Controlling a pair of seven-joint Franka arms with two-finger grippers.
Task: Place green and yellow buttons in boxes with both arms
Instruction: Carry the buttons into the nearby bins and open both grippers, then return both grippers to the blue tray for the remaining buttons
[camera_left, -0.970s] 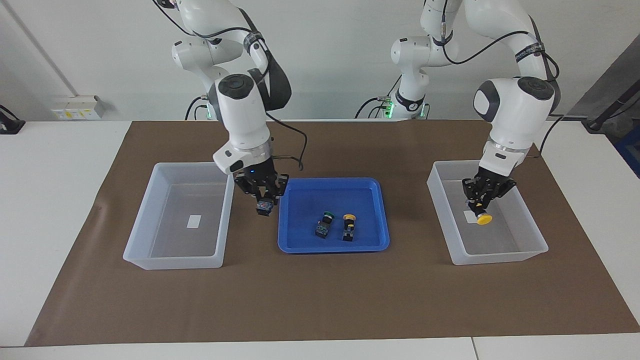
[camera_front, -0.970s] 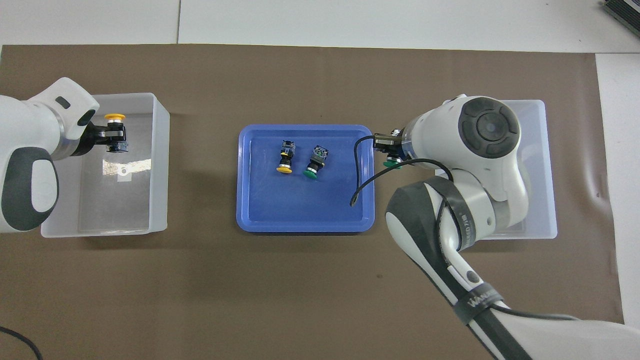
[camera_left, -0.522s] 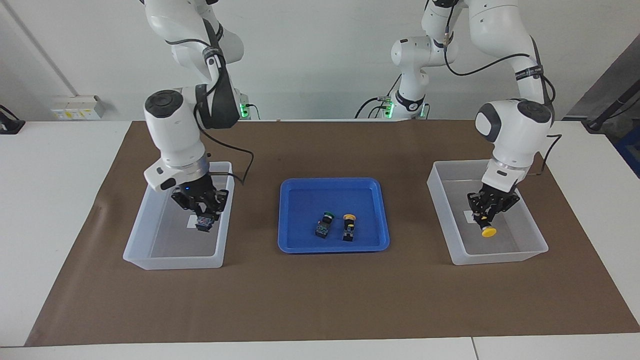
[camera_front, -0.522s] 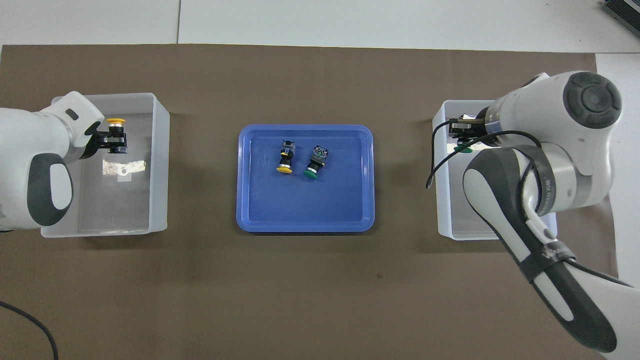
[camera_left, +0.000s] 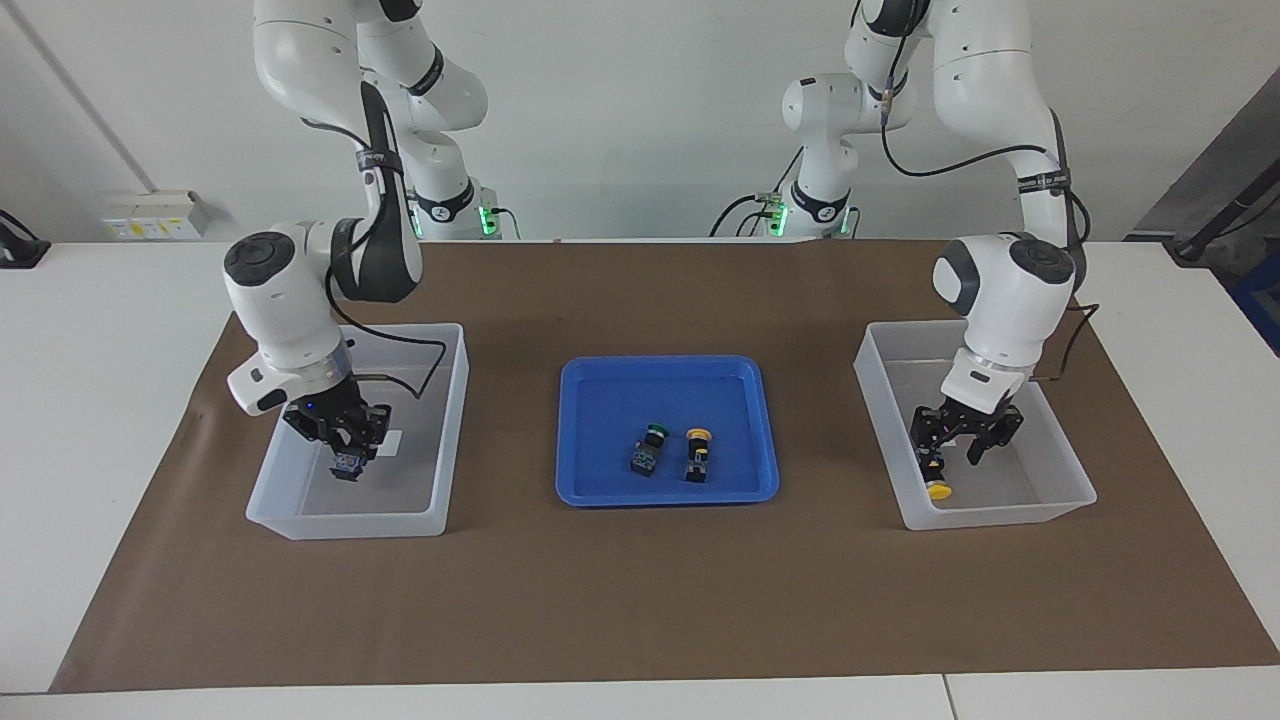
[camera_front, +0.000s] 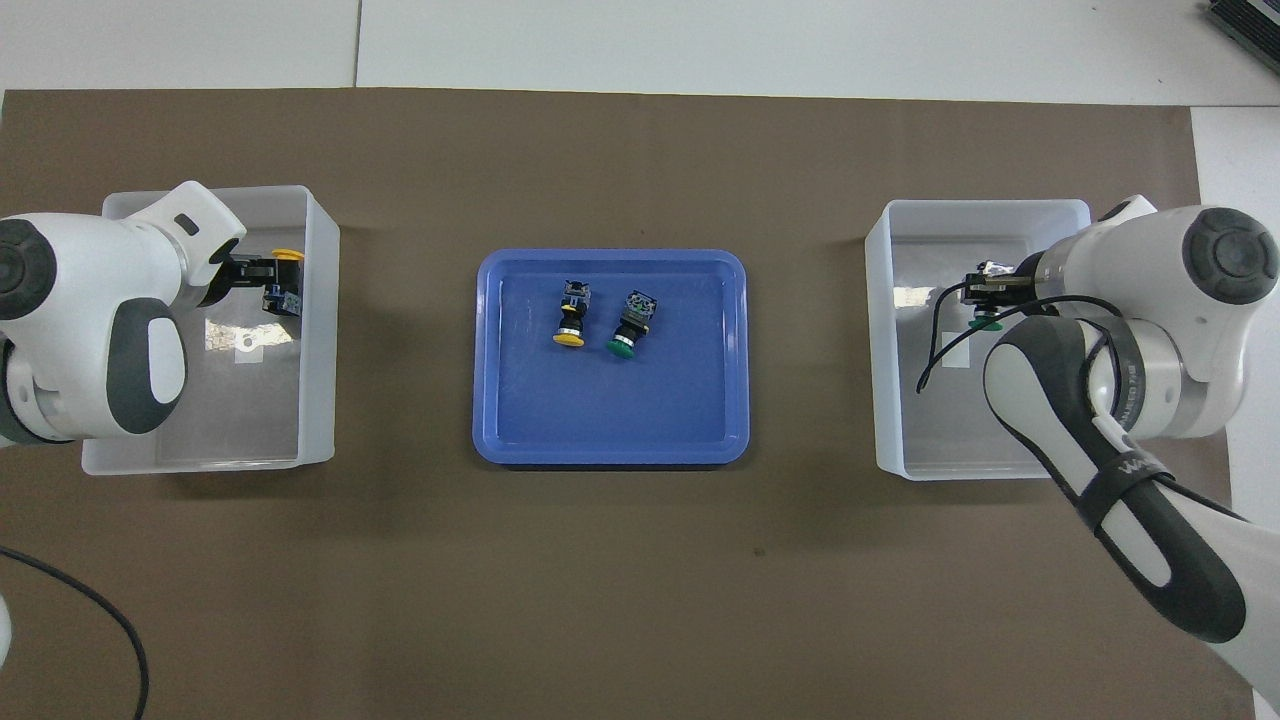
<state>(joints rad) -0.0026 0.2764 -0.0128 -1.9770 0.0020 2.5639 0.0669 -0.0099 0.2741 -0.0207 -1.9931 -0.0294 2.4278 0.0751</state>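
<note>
Facing view: left pincer (camera_left: 957, 452) spread open low in translucent white bin (camera_left: 1075, 478), yellow-capped button (camera_left: 937, 487) dropped beside its finger. Right pincer (camera_left: 347, 455) clamps green-capped button (camera_front: 985, 322) low in other bin (camera_left: 440, 420); release before lifting.

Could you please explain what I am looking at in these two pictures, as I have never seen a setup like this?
Two white robot arms work at a table with a brown mat. One picture faces them from across the table; the other looks down from above their end, so sides swap. A blue tray in the middle holds a loose green button and a loose yellow button. A translucent box stands at each end. The right gripper, low in the right arm's box, is shut on a second green button. The left gripper, in the left arm's box, is open, with a second yellow button just under it.
</note>
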